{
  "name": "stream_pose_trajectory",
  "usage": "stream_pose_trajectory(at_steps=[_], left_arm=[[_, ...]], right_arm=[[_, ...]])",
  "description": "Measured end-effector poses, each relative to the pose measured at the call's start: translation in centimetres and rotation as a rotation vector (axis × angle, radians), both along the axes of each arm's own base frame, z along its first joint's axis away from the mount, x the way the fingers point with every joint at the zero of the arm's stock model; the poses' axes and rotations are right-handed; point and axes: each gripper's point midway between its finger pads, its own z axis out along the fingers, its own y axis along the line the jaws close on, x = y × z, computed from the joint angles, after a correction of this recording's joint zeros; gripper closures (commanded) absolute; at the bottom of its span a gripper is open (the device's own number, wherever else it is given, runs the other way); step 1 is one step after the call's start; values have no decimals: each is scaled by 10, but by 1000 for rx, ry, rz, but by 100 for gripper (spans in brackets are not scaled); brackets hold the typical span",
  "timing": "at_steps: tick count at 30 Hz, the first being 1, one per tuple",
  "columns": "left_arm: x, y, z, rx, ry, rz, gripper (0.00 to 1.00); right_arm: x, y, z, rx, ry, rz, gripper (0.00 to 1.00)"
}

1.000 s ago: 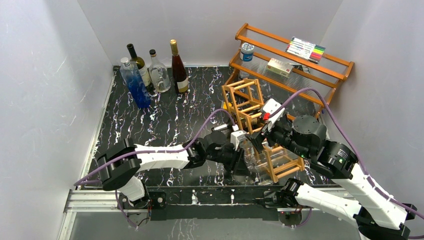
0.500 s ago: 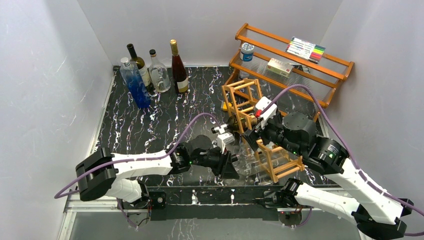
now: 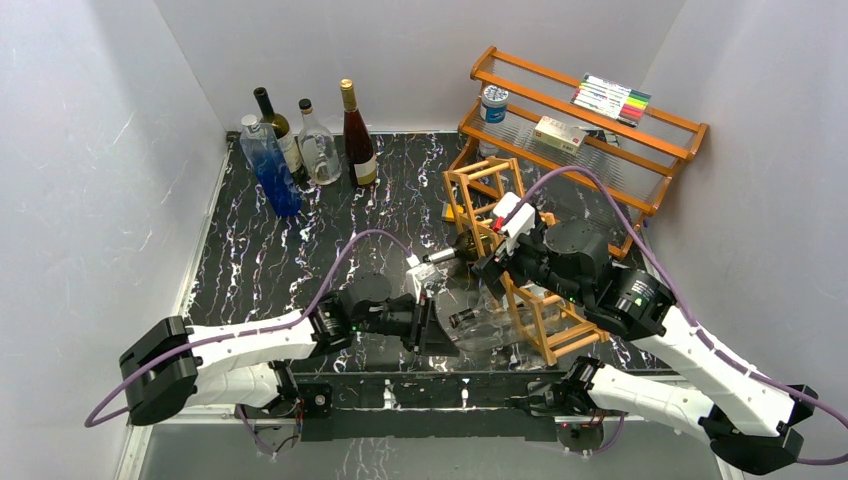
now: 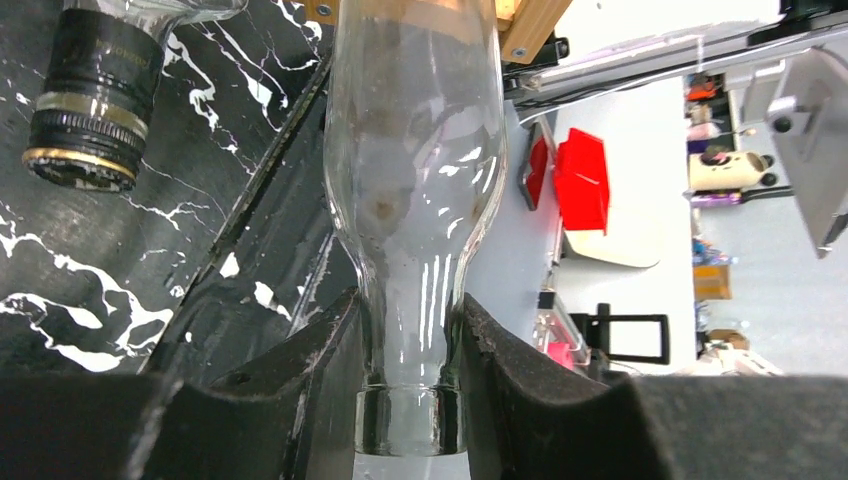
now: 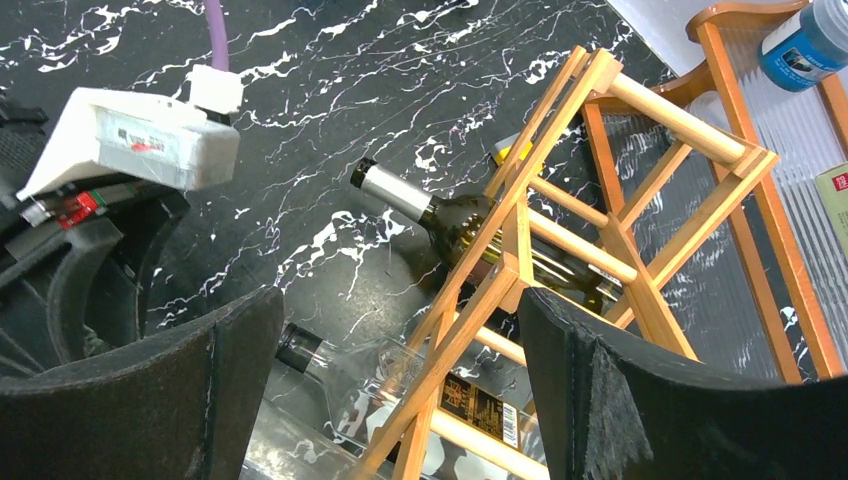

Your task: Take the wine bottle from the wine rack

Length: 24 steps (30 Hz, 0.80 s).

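Left gripper (image 4: 410, 345) clamped on slim neck of clear-glass wine bottle (image 4: 415, 150); right gripper (image 5: 400, 330) apart over thin-barred wooden wine rack (image 5: 520, 250).

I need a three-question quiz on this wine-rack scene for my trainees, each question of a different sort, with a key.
1. True or false: the right gripper is shut on the wine rack.
2. What does the left gripper clamp? A) the neck of the clear bottle B) a marker C) a blue bottle
3. Fill in: the number of upright bottles at the far-left corner of the table is ____.

Key: 1 false, its fingers are wide apart above the rack; 2 A; 3 four.
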Motion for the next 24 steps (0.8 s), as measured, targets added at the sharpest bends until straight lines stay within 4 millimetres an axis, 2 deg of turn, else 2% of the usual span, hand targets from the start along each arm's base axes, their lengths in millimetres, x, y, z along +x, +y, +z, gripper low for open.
stream_pose_trajectory(at_steps=[8, 16, 24], left_arm=[[5, 14, 14, -48, 109, 62, 100], [7, 22, 16, -75, 237, 97, 100], [8, 35, 25, -104, 287, 141, 100]], right_arm=[[2, 5, -4, -3, 4, 5, 2], [2, 6, -5, -2, 6, 11, 2], [1, 5, -15, -16, 17, 11, 2]])
